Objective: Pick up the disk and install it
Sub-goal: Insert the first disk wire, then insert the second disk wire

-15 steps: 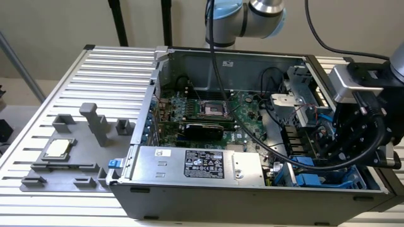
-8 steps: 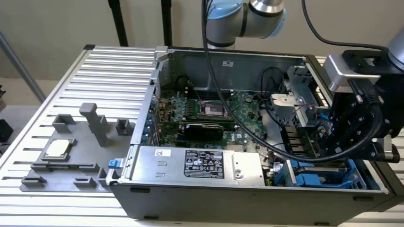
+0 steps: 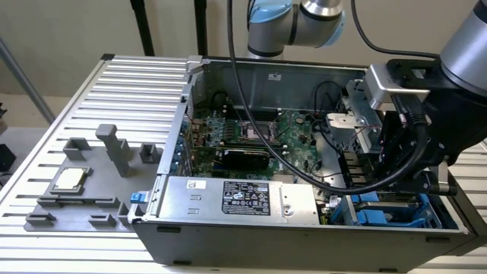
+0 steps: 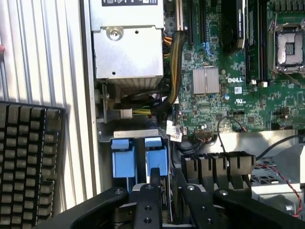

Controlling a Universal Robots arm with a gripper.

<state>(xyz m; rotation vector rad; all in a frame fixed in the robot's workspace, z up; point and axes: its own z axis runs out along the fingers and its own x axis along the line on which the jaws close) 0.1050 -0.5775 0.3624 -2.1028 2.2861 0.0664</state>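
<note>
Inside PC case point(image 3: 251, 240): blue-framed disk point(image 4: 155, 160)

The tabletop point(image 3: 129, 74) is ribbed, pale metal with a dull sheen. The computer case point(image 3: 251, 242) looks like matt grey sheet metal, and the power supply box point(image 3: 236, 197) inside is brighter bare metal carrying a paper-like label. The motherboard point(image 4: 228, 95) is glossy green. The drive-bay clips point(image 4: 125, 160) are smooth bright blue plastic. The fingers point(image 4: 155, 183) look matt black.
</note>
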